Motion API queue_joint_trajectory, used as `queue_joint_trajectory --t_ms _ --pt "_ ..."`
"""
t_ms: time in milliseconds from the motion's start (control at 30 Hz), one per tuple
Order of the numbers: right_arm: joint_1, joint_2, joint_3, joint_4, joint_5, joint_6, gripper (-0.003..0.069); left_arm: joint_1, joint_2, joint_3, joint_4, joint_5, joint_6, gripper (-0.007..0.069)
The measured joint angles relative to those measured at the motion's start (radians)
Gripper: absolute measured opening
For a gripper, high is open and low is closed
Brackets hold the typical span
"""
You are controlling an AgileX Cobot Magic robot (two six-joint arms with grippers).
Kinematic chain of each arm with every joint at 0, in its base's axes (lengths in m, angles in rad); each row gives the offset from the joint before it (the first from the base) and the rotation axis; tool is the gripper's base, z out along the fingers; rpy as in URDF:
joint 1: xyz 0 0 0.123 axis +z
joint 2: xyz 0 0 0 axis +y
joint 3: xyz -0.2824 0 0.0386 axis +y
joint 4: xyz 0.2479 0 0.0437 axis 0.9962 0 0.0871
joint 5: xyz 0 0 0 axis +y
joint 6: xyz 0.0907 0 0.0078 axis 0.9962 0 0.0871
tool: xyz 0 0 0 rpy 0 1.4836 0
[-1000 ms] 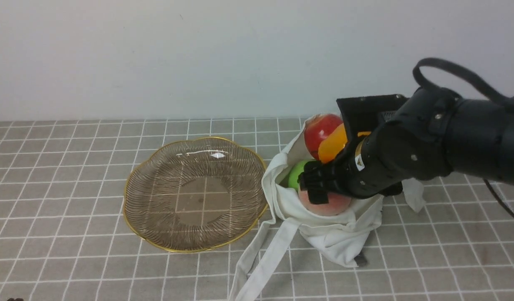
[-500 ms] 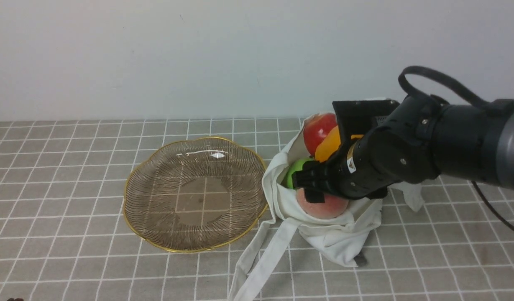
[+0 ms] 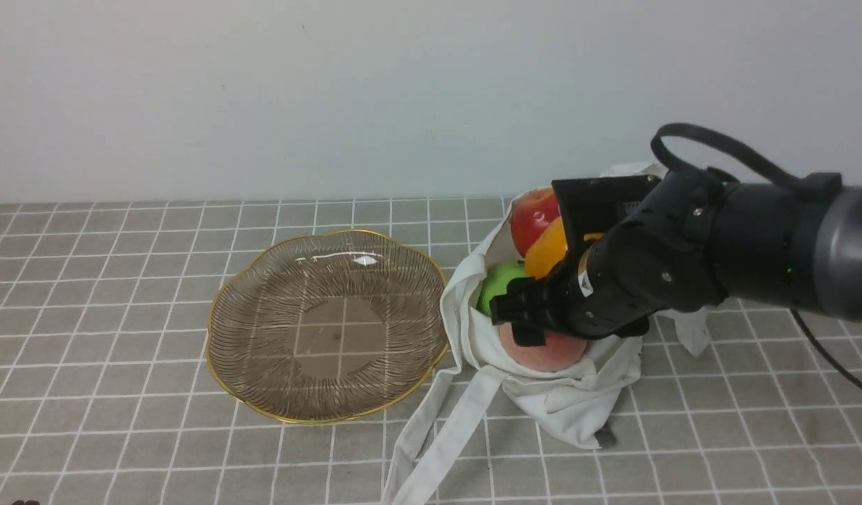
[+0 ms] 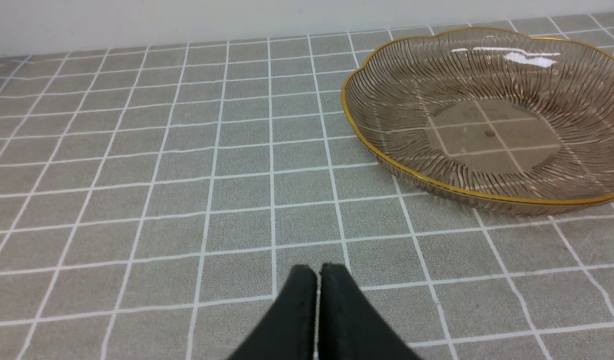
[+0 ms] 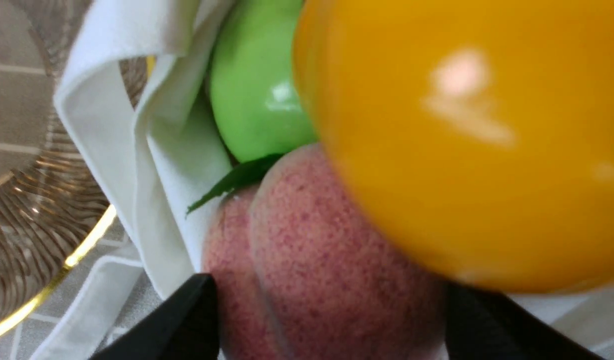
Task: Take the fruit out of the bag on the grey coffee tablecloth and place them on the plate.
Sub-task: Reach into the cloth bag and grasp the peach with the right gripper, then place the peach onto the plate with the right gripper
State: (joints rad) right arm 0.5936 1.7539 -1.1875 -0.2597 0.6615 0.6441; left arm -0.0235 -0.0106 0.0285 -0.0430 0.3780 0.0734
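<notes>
The white bag lies open on the grey coffee tablecloth, right of the empty plate. Fruit fills its mouth: a red apple, a yellow-orange pear, a green apple and a speckled pink peach. My right gripper reaches into the bag from the right. In the right wrist view its fingers press both sides of the peach, below the pear and the green apple. My left gripper is shut and empty over the cloth, short of the plate.
Two long white straps trail from the bag toward the front edge, just right of the plate. The bag's folded cloth edge lies against the plate's gold rim. A white wall stands behind the table.
My right arm has shifted a little left and lower into the bag, and its jaws have narrowed onto the peach. Plate and bag stay put.
</notes>
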Motion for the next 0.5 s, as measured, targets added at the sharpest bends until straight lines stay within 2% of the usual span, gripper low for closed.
queue_joint_trajectory --t_ms 267,500 --pt "0.001 -0.112 0.000 0.012 0.043 0.000 0.0525 0.000 0.000 0.000 0.000 0.000 0.000 -0.0008" --pt "0.001 -0.158 0.000 0.177 -0.013 -0.088 0.0525 0.000 0.000 0.000 0.000 0.000 0.000 -0.0008"
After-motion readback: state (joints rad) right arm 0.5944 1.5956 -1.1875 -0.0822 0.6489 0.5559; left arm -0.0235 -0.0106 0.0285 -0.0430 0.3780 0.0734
